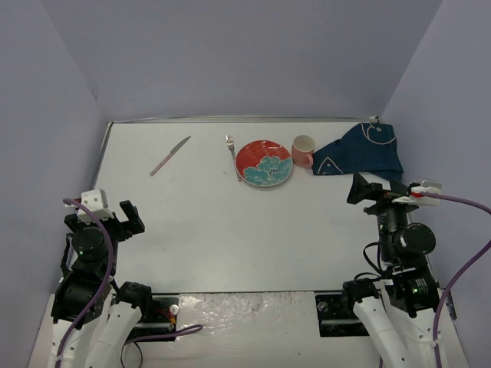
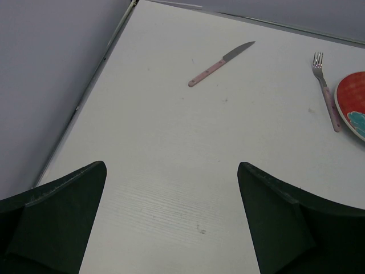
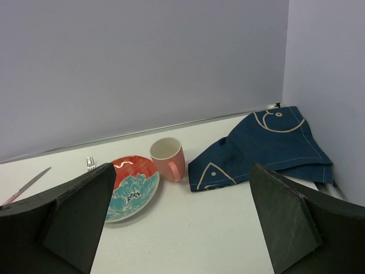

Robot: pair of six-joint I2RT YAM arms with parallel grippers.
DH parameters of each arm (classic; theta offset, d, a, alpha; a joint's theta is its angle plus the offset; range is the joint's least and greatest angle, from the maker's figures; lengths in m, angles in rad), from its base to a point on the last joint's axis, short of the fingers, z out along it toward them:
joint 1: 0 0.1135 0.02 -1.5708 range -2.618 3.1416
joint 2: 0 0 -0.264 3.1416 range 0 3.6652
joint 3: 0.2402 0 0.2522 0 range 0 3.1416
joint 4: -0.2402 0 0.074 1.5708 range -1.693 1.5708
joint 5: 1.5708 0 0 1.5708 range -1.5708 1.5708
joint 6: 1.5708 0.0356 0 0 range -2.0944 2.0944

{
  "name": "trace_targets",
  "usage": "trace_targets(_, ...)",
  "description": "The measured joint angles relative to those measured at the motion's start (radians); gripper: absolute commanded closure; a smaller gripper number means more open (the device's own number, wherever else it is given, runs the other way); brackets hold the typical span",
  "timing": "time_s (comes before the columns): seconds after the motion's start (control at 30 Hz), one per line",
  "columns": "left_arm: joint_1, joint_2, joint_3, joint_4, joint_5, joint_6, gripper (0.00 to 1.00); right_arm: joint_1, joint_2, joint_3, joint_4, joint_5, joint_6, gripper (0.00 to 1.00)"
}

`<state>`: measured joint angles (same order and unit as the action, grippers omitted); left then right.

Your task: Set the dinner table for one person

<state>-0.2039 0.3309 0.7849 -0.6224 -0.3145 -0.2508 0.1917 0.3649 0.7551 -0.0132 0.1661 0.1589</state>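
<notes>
The dinner table [image 1: 230, 230] is a large white tabletop. Along its far side lie a pink-handled knife [image 1: 170, 156], a pink-handled fork [image 1: 233, 157], a red plate with a teal flower [image 1: 264, 164], a pink mug [image 1: 304, 150] and a crumpled navy placemat with white fish drawings [image 1: 360, 150]. My left gripper [image 1: 113, 213] is open and empty over the near left of the table, its jaws wide apart in the left wrist view [image 2: 171, 165]. My right gripper [image 1: 380, 190] is open and empty at the near right, just short of the placemat [image 3: 268, 145] and the mug [image 3: 168, 158].
Grey walls close the table on the left, far and right sides. The fork lies just left of the plate [image 3: 132, 185], and the mug stands between the plate and the placemat. The knife [image 2: 219, 64] lies apart, diagonal, at the far left.
</notes>
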Motion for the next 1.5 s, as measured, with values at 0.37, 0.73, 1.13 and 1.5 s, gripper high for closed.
trace_targets(0.37, 0.000, 0.000, -0.012, 0.008, 0.004, 0.000, 0.03, 0.000, 0.104, 0.026, 0.004, 0.003, 0.076, 0.00)
trace_targets(0.73, 0.000, -0.007, -0.015, 0.007, 0.013, 0.000, 0.03, -0.006, 0.649, 0.249, 0.024, 0.199, 0.303, 0.00)
trace_targets(1.13, -0.019, -0.036, -0.027, 0.008, 0.028, 0.000, 0.03, -0.317, 1.200, 0.304, 0.038, 0.195, 0.513, 0.00)
trace_targets(1.5, -0.024, -0.037, -0.028, 0.008, 0.030, 0.000, 0.03, -0.405, 1.543, 0.433, 0.126, 0.119, 0.548, 0.00)
